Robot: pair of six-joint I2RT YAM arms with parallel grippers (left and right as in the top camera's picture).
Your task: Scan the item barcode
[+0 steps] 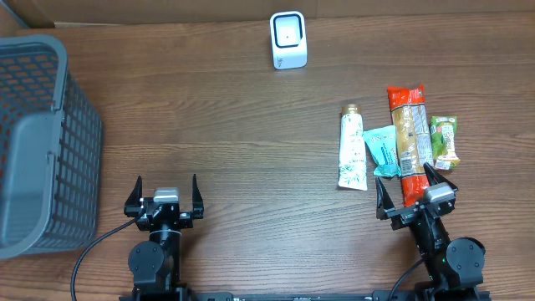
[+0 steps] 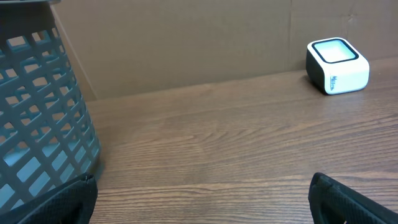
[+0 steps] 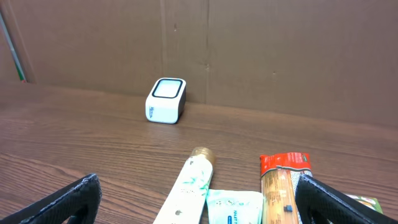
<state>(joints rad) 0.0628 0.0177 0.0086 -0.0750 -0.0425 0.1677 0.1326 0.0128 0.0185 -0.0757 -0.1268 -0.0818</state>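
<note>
Plastic-wrapped pasta pack [image 1: 409, 138] lies on tabletop [image 1: 251, 150] near tube [image 1: 352, 150], just ahead of right end effector [image 1: 407, 182]. Judged light, crinkly, brittle inside; best gripped across narrow width. Left end effector [image 1: 166, 182] and right alike spread wide, nothing held.

White scanner [image 3: 166, 101], tube [image 3: 186, 190], pasta pack [image 3: 283, 186]

Bare wood spread across the middle of the bench [image 1: 234, 142]. A grey basket [image 1: 42, 142] blocked the left edge, a scanner [image 1: 288, 40] stood near the far edge, and packets [image 1: 408, 138] crowded just ahead of the right claw [image 1: 405, 180].
</note>
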